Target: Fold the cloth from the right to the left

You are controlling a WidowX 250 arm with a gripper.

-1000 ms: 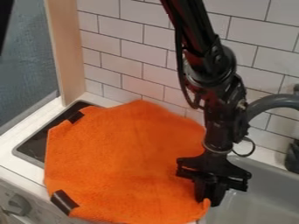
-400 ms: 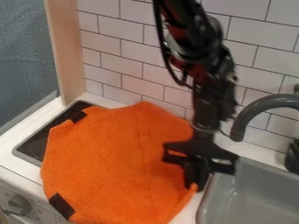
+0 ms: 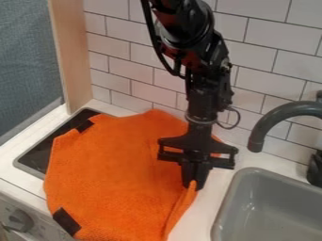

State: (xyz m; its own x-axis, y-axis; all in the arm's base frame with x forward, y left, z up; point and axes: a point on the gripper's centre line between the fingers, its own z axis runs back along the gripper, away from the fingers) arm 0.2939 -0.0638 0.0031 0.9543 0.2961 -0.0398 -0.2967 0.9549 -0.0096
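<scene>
1. Orange cloth point(image 3: 113, 169) lay on the side of the sink point(image 3: 230, 197) where the dark stove panel point(image 3: 37, 157) was, covering much of that panel. Two dark patches point(image 3: 67, 221) marked its margin farthest from the sink.

2. The broad, mostly flat body of the cloth spread between that margin and my grip, so nearly all of it was on the side of me away from the sink. Its longer run seemed to go from the wall behind the sink towards the counter's front, across the direction I had to fold.

3. Nearest the sink, the cloth's edge stood up in a narrow lip, slanting from my tips towards the front and away from the basin.

4. My gripper point(image 3: 194, 186) hung straight down just beside the sink, clenched on that lip. I was the only arm there, and already at the right edge. I judged the fold barely begun: the next move called for carrying the pinched edge up and over, away from the sink, crossing that long run. Too low a path might have bunched or dragged the cloth.
</scene>
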